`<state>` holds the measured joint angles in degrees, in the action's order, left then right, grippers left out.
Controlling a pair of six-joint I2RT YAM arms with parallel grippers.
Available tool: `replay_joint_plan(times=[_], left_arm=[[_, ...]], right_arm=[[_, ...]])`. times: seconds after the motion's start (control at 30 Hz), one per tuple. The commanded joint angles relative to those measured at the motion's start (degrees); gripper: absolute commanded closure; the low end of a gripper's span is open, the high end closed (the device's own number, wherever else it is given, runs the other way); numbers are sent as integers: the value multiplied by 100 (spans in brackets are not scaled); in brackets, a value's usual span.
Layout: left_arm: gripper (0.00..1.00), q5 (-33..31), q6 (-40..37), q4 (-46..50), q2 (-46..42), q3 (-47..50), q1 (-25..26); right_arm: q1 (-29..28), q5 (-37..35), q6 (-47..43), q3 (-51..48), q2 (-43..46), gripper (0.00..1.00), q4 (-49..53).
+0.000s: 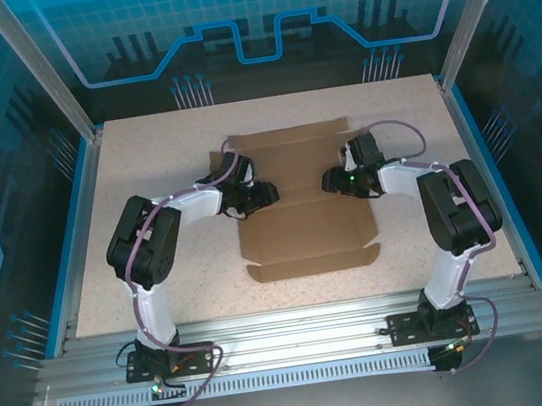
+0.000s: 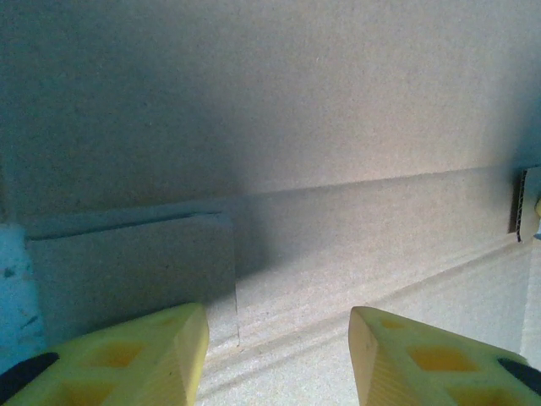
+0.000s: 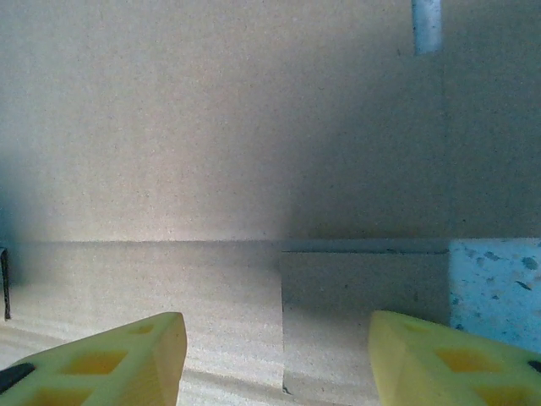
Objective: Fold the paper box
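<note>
Brown, flat, die-cut cardboard forms the paper box (image 1: 306,233), which lies unfolded at the middle of the speckled beige particleboard table (image 1: 147,180), its long axis running away from the arm bases and small tabs showing along its near edge. Both arms reach inward over the sheet from opposite sides. The left gripper (image 1: 262,194) sits at the box's left edge about halfway along it, and the right gripper (image 1: 332,181) sits at the right edge directly opposite; the two are near each other but apart. In the left wrist view, the left gripper (image 2: 277,321) has its yellow wedge-shaped fingers (image 2: 152,355) spread, with bare cardboard (image 2: 296,127) visible in the gap and nothing clamped. In the right wrist view, the right gripper (image 3: 277,326) is likewise parted, its yellow fingers (image 3: 423,355) holding nothing, facing cardboard (image 3: 211,127) crossed by a straight crease (image 3: 169,243) and a small rectangular side flap (image 3: 363,296).
</note>
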<state>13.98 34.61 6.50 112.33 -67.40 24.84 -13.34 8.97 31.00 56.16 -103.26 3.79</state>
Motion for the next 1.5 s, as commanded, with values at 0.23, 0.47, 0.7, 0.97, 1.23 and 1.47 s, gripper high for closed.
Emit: replay_joint_plan(times=[0.23,0.47,0.7,0.97,1.23,1.47], left_arm=[[50,-240,250,730,-645,998,174],[49,-300,320,876,-1143,1079,80],[46,-305,114,1633,-1609,561,-344],[38,-424,-189,2035,-1879,121,-841],[36,-716,-505,1977,-952,-983,-1226],[21,-946,-597,1949,21,-2027,-1297]], right_arm=[[-788,-281,231,-731,339,39,402],[-1391,-726,428,-947,702,39,306],[-1784,-1117,-88,-806,1780,39,843],[-2338,-718,-256,-907,2574,37,1037],[-3121,-369,168,-1440,2341,21,169],[-3302,-295,597,-1850,1974,0,-338]])
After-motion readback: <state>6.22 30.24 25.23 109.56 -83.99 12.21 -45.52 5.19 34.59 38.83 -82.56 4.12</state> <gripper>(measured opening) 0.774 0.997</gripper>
